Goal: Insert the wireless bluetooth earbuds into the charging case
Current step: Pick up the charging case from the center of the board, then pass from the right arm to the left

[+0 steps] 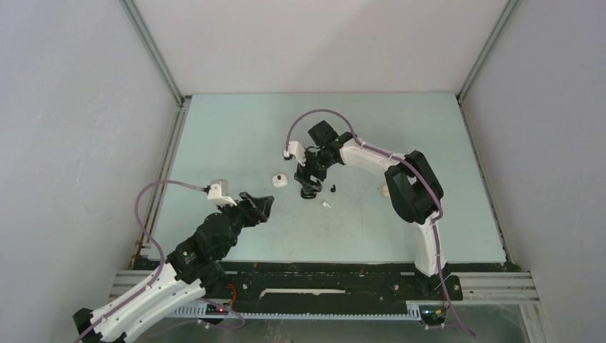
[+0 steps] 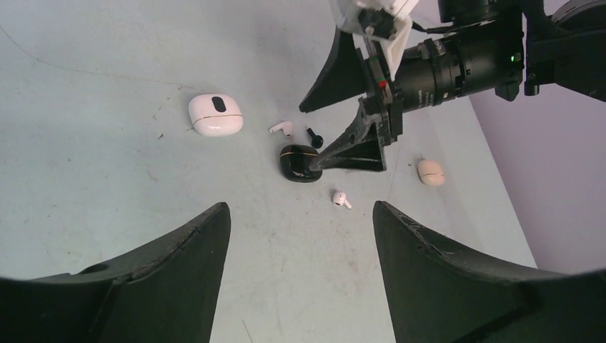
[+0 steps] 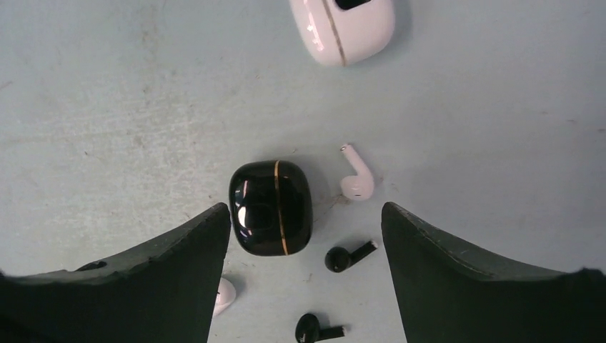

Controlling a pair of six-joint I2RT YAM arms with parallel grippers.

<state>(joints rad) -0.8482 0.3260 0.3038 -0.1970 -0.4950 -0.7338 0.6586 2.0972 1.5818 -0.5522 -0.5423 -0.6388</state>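
Note:
A shut glossy black charging case [image 3: 271,207] with a gold seam lies on the table directly below my right gripper [image 3: 304,211], which hangs open over it with nothing between the fingers. Around it lie a white earbud [image 3: 356,179], two black earbuds [image 3: 348,257] [image 3: 318,330], and another white earbud [image 3: 223,294] half hidden by the left finger. A shut white case [image 3: 343,28] sits further off. My left gripper [image 2: 300,236] is open and empty above bare table, short of the black case [image 2: 300,163] and a white earbud [image 2: 341,199].
A small beige case [image 2: 431,172] lies to the right of the group. The right arm's wrist and fingers [image 2: 343,150] crowd the space over the black case. White walls enclose the green table [image 1: 236,128] on three sides.

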